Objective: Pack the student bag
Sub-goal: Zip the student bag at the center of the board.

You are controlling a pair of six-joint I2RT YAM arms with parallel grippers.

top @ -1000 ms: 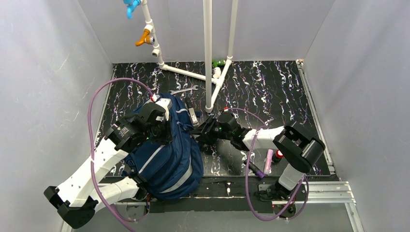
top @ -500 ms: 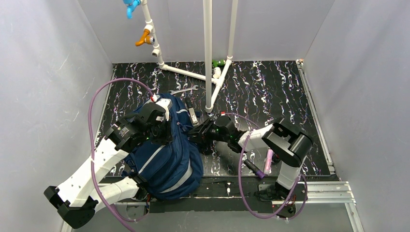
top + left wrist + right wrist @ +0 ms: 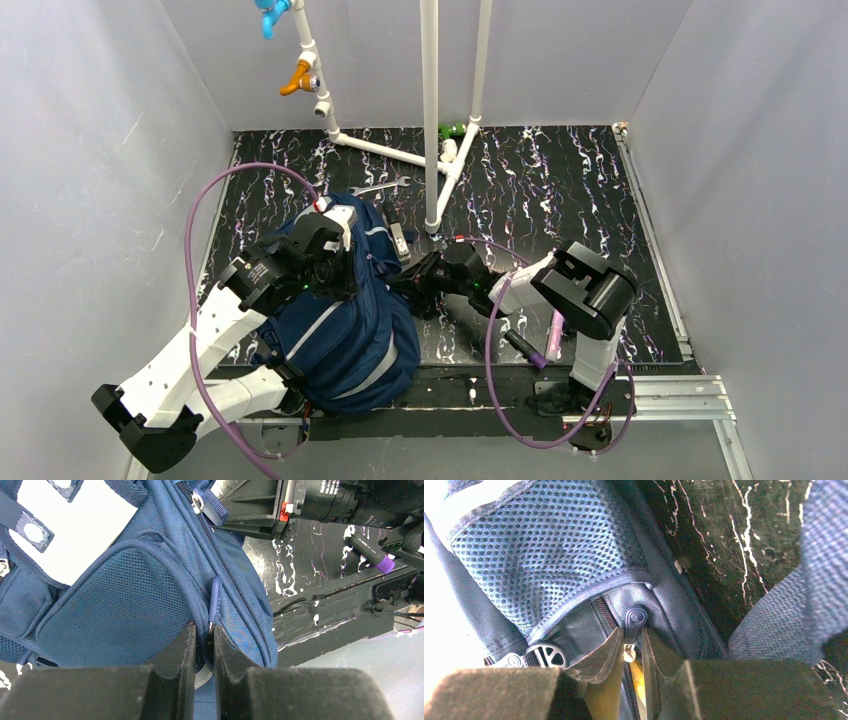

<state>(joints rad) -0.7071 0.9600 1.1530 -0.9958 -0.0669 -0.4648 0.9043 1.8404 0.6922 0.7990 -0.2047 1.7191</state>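
Note:
The student bag (image 3: 345, 335), navy with light-grey stripes, lies at the near left of the table. My left gripper (image 3: 335, 268) rests on its upper part. In the left wrist view it (image 3: 204, 639) is slightly open, with the tip of a blue zip pull (image 3: 215, 597) between its jaws. My right gripper (image 3: 405, 285) reaches the bag's right side. In the right wrist view it (image 3: 630, 647) is shut on a dark zip pull (image 3: 635, 620) at the end of a zip, below the mesh pocket (image 3: 549, 555).
White pipes (image 3: 430, 120) rise from the black marbled table (image 3: 580, 190), with orange (image 3: 298, 77) and blue valves on one. A wrench (image 3: 380, 187) and a dark tool (image 3: 398, 238) lie behind the bag. A pink pen (image 3: 555, 335) lies by the right arm's base.
The right arm has swung left onto the bag's side and its jaws have closed around the zip pull. The left arm and the bag have stayed put.

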